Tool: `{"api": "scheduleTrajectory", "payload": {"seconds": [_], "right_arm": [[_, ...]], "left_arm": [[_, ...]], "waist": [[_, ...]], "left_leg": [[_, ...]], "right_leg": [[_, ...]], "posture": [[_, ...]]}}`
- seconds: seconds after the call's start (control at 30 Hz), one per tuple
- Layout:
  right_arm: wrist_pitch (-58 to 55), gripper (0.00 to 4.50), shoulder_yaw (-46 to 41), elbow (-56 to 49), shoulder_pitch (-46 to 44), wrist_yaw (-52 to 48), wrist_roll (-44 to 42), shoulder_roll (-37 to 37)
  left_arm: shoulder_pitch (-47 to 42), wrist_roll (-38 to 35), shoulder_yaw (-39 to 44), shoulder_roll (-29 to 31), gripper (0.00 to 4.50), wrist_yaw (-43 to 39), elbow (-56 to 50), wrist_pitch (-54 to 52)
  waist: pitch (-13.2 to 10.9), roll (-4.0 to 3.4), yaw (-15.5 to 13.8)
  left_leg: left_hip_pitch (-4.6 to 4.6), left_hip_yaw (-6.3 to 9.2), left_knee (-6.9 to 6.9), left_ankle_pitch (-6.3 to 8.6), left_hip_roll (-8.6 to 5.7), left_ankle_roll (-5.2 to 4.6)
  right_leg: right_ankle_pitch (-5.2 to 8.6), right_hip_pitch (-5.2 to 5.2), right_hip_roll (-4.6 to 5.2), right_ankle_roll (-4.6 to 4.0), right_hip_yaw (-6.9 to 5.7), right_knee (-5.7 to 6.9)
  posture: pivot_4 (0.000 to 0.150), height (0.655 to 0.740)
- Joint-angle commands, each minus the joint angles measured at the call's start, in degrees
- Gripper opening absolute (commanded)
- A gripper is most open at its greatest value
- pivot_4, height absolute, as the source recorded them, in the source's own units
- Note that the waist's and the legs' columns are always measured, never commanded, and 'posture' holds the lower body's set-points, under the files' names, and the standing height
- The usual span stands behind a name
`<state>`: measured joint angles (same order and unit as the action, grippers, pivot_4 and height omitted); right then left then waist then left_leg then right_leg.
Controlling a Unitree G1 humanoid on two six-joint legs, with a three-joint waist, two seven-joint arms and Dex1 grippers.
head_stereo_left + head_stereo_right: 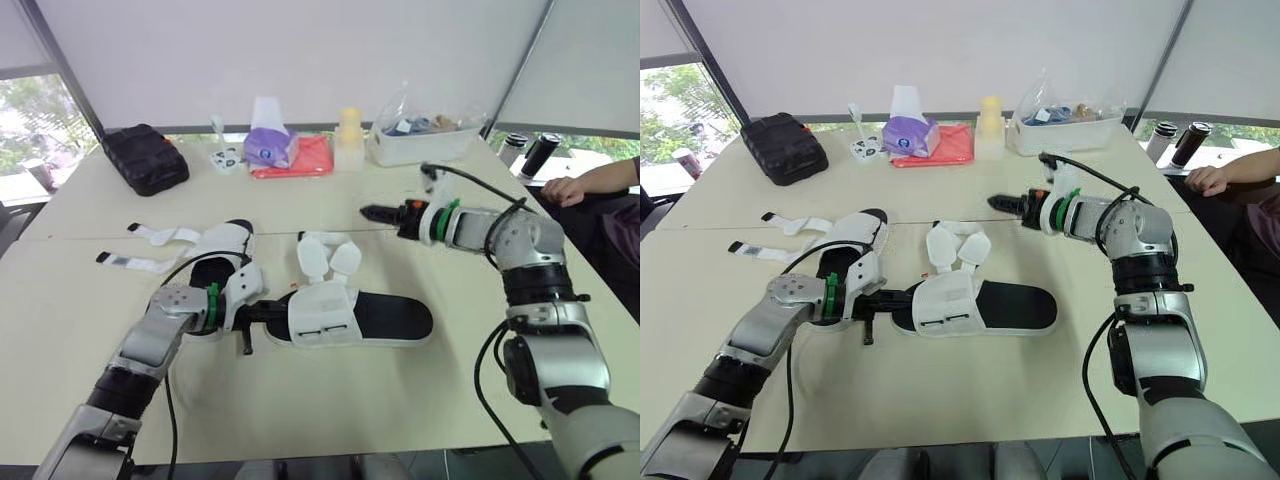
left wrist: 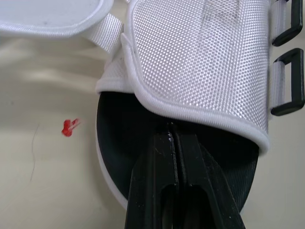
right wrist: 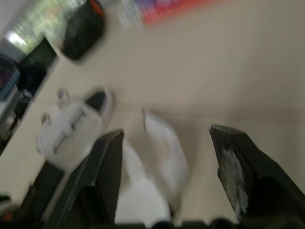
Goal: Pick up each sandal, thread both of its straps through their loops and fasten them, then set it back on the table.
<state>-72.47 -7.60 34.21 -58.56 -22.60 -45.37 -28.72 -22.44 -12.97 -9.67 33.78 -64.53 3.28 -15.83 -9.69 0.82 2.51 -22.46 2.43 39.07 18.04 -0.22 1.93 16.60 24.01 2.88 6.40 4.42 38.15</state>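
The near sandal (image 1: 350, 315), black footbed with a white mesh upper, lies flat at the table's middle. Its two strap flaps (image 1: 325, 255) are folded open on the far side, and two black loops (image 2: 288, 81) sit free on the upper. My left gripper (image 1: 272, 312) is shut at its open end, fingertips (image 2: 164, 143) over the footbed against the upper's rim. A second sandal (image 1: 215, 250) lies to the left, with its straps (image 1: 150, 236) spread out loose. My right gripper (image 3: 167, 132) hovers open above the table, beyond the near sandal.
Along the table's far side are a black pouch (image 1: 145, 157), a tissue pack (image 1: 268, 145), a red cloth (image 1: 310, 158), a yellow bottle (image 1: 349, 138) and a clear tub (image 1: 425, 140). A person's hand (image 1: 570, 190) rests at the right edge, near two dark bottles (image 1: 540, 152).
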Motion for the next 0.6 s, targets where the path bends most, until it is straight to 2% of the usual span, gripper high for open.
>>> {"api": "scheduleTrajectory", "payload": {"seconds": [0.03, 0.3, 0.6], "right_arm": [[-8.53, 3.05, -6.05, 1.9, -2.57, 0.05, -2.24, -0.77], [-15.19, 3.05, -17.13, 7.59, -1.25, 3.96, -1.57, 5.98], [4.62, 3.05, -25.36, 22.52, -4.58, 8.08, 0.74, 13.23]], "left_arm": [[2.51, 0.35, 0.16, 1.3, 0.0, 0.76, -1.9, -1.52], [3.44, 0.15, 0.33, 1.41, 0.0, 1.93, -3.44, -2.14], [3.12, 0.55, 0.44, 1.37, 0.0, 2.78, -3.34, -1.79]], "waist": [[0.0, 0.0, 0.01], [0.02, -0.04, 0.19], [0.02, -0.04, 0.26]], "left_leg": [[-0.03, -0.01, -0.01, 0.0, 0.0, 0.0], [0.0, -0.13, -0.03, 0.0, 0.02, -0.01], [0.0, -0.24, -0.02, 0.0, 0.0, 0.0]], "right_leg": [[0.0, 0.04, 0.0, 0.0, 0.0, 0.0], [0.0, 0.04, -0.19, 0.01, 0.06, 0.03], [-0.01, 0.07, -0.18, 0.02, 0.08, 0.05]], "posture": [[0.15, 0.74], [0.15, 0.74], [0.15, 0.74]]}}
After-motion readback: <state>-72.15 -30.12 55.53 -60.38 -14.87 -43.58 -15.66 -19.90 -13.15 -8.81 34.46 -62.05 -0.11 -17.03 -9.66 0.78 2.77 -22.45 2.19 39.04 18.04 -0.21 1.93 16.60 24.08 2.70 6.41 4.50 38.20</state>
